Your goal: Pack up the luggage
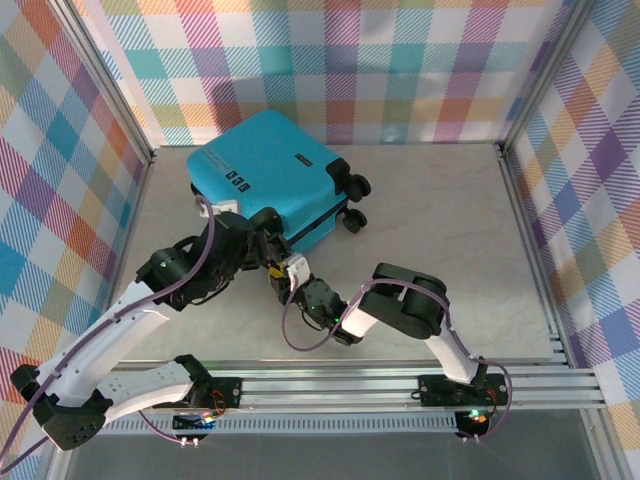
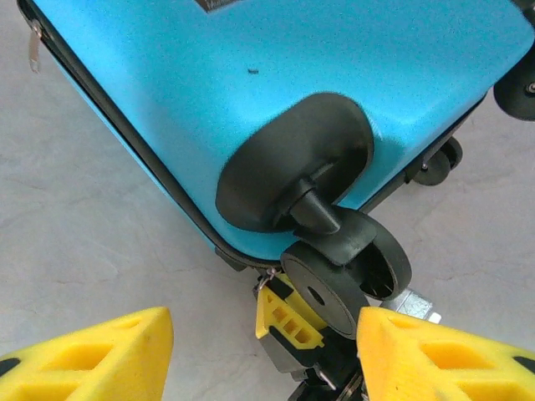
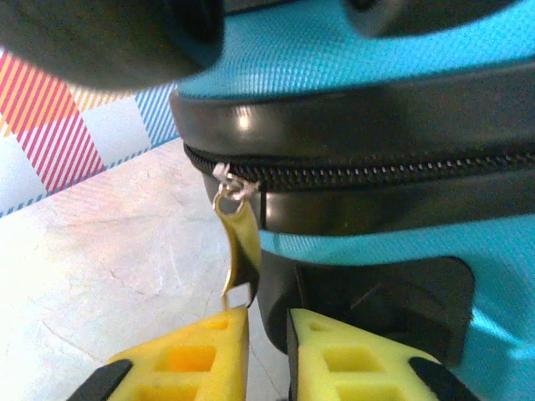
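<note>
Down at the near corner of the case, the right gripper [image 3: 268, 324] has its yellow fingers narrowly apart. The metal zipper pull [image 3: 237, 247] hangs just above them, with its lower end touching the tip of one finger. I cannot tell that the tab is pinched, and nothing else lies between the jaws. The left gripper [image 2: 261, 334] stands wide with nothing in it, one finger to either side of the corner. A black caster wheel [image 2: 344, 280] sits just beside one fingertip.

Beyond both, the turquoise hard-shell suitcase [image 1: 268, 165] lies flat and closed on the pale table [image 1: 440, 220], toward the back left. The corner with its wheels and the black zipper [image 3: 376, 171] faces the arms.

The shell looks rigid, smooth and somewhat slick, and it is too broad for these fingers to span. It will probably slide or roll on its wheels rather than bend when pushed. The thin pull tab is likely the best place to take hold. It is small, swings freely and could slip out of a loose pinch, so a firm grip near its lower end seems wise. The other gripper could brace the shell or the wheel housing so the case does not creep along the table.
</note>
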Controlling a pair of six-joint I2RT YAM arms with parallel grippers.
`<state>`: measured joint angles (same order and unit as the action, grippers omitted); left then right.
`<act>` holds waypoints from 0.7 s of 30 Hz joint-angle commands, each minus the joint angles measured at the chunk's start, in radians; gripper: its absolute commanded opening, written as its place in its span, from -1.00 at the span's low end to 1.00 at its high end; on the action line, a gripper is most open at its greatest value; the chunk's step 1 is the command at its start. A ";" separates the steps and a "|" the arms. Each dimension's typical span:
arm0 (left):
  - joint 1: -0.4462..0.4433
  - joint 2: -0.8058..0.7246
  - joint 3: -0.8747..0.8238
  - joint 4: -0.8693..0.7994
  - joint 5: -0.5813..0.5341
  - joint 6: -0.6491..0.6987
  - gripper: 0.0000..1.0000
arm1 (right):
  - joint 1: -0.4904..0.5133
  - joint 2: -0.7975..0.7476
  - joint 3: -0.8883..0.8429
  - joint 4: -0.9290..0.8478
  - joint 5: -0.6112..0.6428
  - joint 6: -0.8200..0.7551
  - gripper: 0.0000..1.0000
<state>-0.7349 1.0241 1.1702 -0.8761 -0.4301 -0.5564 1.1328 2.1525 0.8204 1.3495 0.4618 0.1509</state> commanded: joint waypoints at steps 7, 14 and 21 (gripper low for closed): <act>-0.031 0.101 -0.017 0.138 0.138 -0.033 0.24 | 0.003 -0.144 -0.163 0.056 0.019 -0.049 -0.45; -0.064 0.160 -0.003 0.084 0.057 -0.106 0.29 | -0.033 -0.232 -0.256 0.040 -0.021 -0.049 -0.27; -0.120 0.198 -0.035 0.132 0.017 -0.146 0.49 | -0.051 -0.258 -0.274 0.012 -0.063 -0.047 -0.01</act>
<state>-0.8276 1.2221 1.1545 -0.7643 -0.3733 -0.6750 1.0870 1.9205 0.5587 1.3487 0.4267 0.1108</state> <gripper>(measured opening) 0.734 0.488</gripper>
